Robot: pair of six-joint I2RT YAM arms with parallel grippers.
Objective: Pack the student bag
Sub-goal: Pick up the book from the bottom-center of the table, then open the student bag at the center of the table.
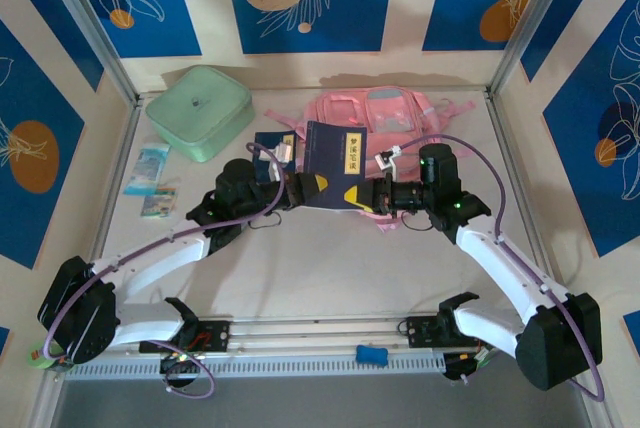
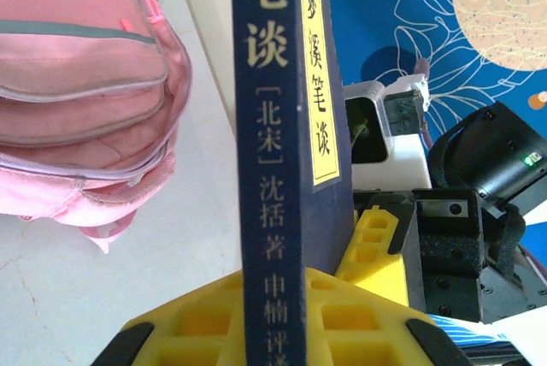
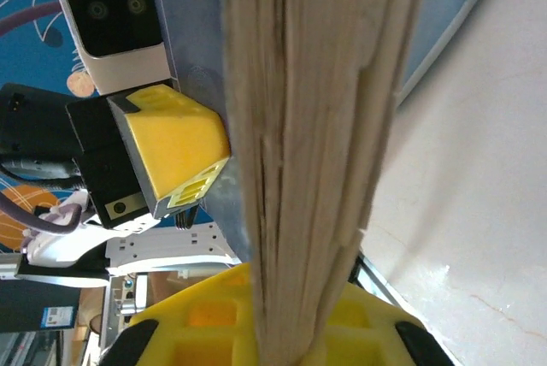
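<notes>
The student bag (image 1: 390, 110), pink with a pale grey-blue panel, lies flat at the back of the table; its zip pockets show in the left wrist view (image 2: 81, 84). In front of it a dark blue book (image 1: 335, 160) with a yellow title label stands held between both grippers. My left gripper (image 1: 308, 188) is shut on its spine end (image 2: 273, 169), the yellow fingers (image 2: 197, 323) pressing on both sides. From the right, my right gripper (image 1: 368, 195) is shut on the page edges (image 3: 316, 126). Each wrist view shows the other gripper's yellow finger beside the book.
A mint green square zip case (image 1: 200, 110) sits at the back left. Two small packets (image 1: 150, 166) lie near the left wall. Another dark blue flat item (image 1: 270, 143) lies behind the left wrist. Aluminium frame posts and rails edge the table.
</notes>
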